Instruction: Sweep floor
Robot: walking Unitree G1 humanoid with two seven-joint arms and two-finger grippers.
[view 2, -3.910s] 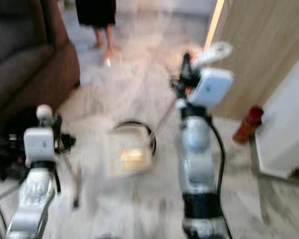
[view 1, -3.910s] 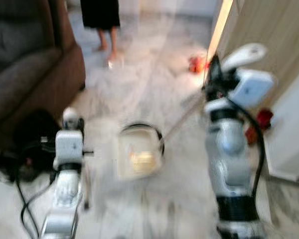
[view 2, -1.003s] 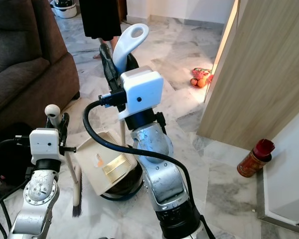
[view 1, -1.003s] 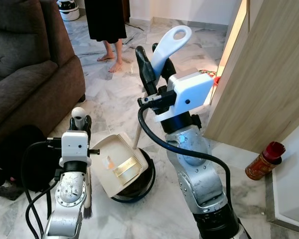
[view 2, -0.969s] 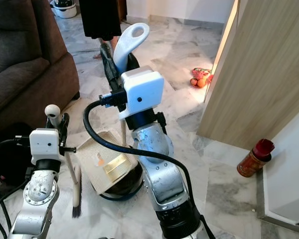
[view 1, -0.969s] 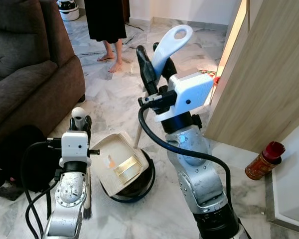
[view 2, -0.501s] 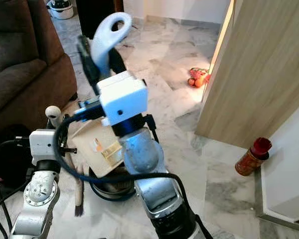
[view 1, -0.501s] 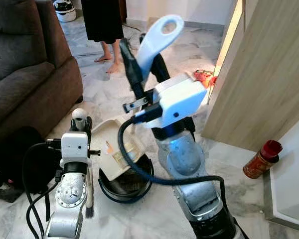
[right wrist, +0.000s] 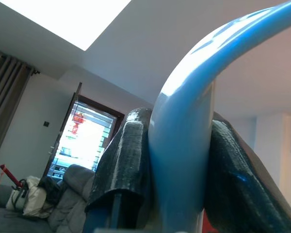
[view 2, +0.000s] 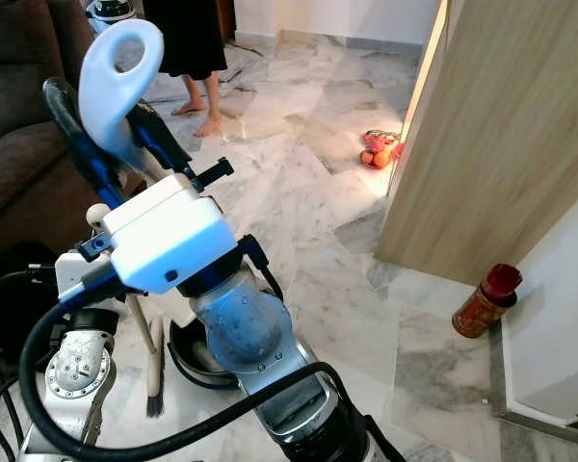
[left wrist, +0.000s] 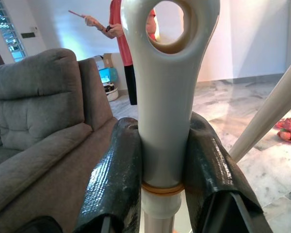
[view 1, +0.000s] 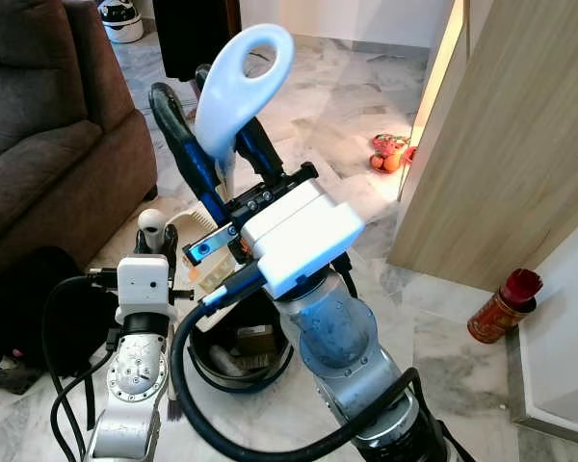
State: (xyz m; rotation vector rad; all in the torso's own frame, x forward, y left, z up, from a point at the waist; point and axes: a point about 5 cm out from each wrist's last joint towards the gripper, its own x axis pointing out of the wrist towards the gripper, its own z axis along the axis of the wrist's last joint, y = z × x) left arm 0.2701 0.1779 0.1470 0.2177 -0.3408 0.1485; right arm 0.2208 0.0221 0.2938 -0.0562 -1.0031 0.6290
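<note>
While the dustpan (view 1: pixel 207 245) is tipped steeply over the round black bin (view 1: pixel 241 348) at the lower middle of the left eye view, presumably so the sweepings slide in, the broom waits beside it. At the far left sits a dark upholstered sofa (view 1: pixel 39 135), soft and ribbed. Next to it the left gripper (view 1: pixel 156 229) has its jaws pinching the broom handle (left wrist: pixel 167 97), a smooth pale plastic grip with a hanging loop; its dark bristles (view 2: pixel 154 385) rest on the floor (view 1: pixel 328 106) just beside the bin, kept low and out of the way. Toward the centre, the right gripper (view 1: pixel 217 168) has its jaws clamped on the dustpan handle (view 1: pixel 236 91), a glossy pale-blue loop raised high to lever the cream pan upward. Polished grey-veined marble spreads to the right, where a light wood-grain panel (view 1: pixel 501 144) stands, a red-capped can (view 1: pixel 503 308) near its foot.
</note>
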